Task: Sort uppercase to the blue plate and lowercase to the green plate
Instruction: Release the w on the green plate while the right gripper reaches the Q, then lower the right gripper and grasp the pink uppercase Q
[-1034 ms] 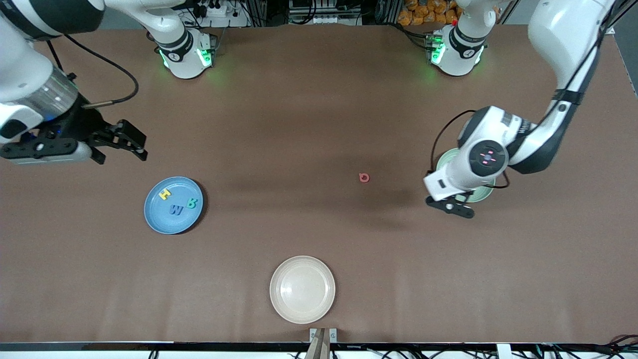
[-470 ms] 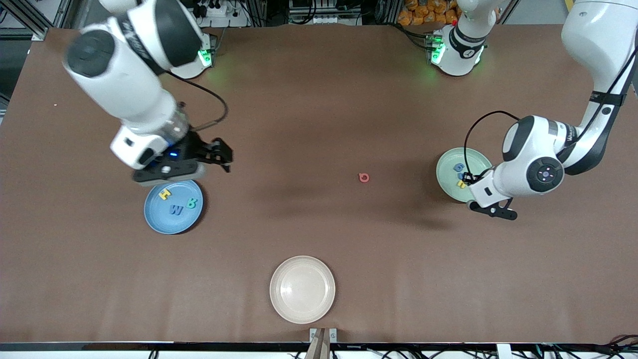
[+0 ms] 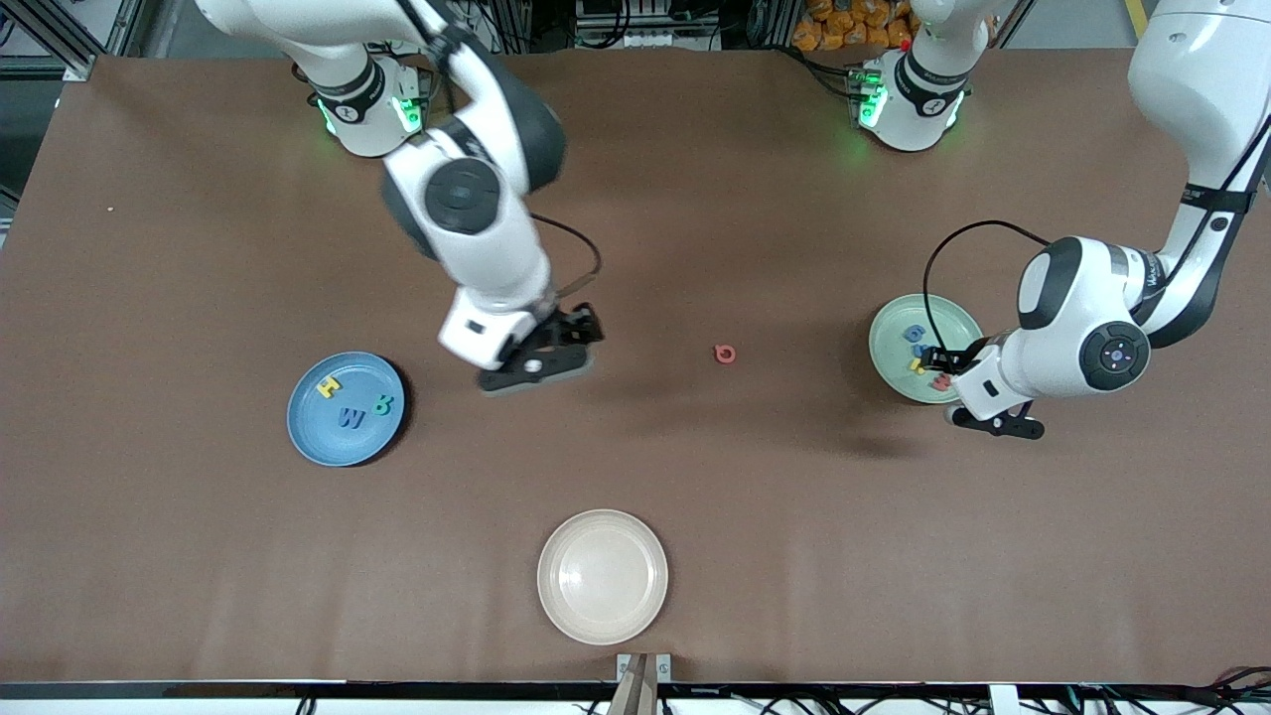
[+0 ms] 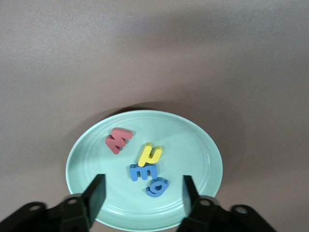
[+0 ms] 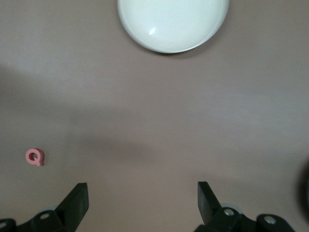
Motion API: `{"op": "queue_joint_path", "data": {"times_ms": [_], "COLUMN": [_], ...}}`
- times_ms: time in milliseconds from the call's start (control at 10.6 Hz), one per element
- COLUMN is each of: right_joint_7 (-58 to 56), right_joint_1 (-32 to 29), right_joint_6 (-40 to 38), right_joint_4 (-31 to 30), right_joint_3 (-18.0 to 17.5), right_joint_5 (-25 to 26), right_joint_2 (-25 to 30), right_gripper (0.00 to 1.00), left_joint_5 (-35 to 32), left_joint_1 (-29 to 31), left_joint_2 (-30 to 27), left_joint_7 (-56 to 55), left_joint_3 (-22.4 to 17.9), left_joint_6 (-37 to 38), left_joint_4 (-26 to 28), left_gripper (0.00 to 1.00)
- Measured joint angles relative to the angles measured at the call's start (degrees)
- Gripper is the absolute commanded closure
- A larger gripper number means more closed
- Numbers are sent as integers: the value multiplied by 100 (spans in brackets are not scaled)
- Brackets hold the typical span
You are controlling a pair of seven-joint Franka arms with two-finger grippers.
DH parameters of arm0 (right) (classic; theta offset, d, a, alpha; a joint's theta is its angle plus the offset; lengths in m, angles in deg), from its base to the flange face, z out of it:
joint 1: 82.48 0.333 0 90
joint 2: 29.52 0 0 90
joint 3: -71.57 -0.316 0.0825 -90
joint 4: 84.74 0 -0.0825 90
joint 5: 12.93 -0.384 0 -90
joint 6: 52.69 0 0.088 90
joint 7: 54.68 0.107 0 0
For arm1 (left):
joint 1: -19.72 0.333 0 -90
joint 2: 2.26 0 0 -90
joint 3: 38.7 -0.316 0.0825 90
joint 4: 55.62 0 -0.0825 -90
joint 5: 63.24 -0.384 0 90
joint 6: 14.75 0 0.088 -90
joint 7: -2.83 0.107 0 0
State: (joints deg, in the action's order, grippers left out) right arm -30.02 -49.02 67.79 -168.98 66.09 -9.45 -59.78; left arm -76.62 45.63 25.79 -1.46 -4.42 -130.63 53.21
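Note:
The blue plate (image 3: 318,427) holds the yellow H (image 3: 329,386), blue M/W (image 3: 350,418) and teal-green R (image 3: 382,404). The red Q (image 3: 726,354) lies alone on the table's middle; it also shows in the right wrist view (image 5: 35,157). The green plate (image 3: 891,348) holds the red m (image 4: 118,139), yellow h/n (image 4: 150,154), blue m (image 4: 142,172) and blue g (image 4: 157,186). My right gripper (image 3: 579,331) is open and empty, over bare table between the blue plate and the Q. My left gripper (image 3: 935,359) is open and empty over the green plate's (image 4: 193,145) edge.
A cream-white plate (image 3: 603,576) sits near the table's front edge, nearer the camera than the Q; it also shows in the right wrist view (image 5: 172,21). Brown table surface lies all around the plates.
My right arm has swung from the table's end past the blue plate to the table's middle. My left arm has drawn back off the green plate toward its own end, uncovering the letters.

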Motion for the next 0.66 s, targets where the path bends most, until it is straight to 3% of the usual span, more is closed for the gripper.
{"op": "queue_joint_path", "data": {"times_ms": [470,658], "right_joint_7": [680,843], "right_joint_1": [1076,1371], "right_joint_6": [649,839], "right_joint_4": [1046,1469], "right_joint_3": [43,236], "right_joint_5": [206,210], "right_joint_2": [-1392,-1894], "right_gripper": [7,7], "left_joint_5": [16,64], "left_joint_1": [-150,-645], "left_joint_2": [-171,-654], "left_joint_7": [-459,-706], "left_joint_3": [-25,-449], "left_joint_6": [-34,79], "left_joint_4": [-174,-295], "left_gripper": [0,0]}}
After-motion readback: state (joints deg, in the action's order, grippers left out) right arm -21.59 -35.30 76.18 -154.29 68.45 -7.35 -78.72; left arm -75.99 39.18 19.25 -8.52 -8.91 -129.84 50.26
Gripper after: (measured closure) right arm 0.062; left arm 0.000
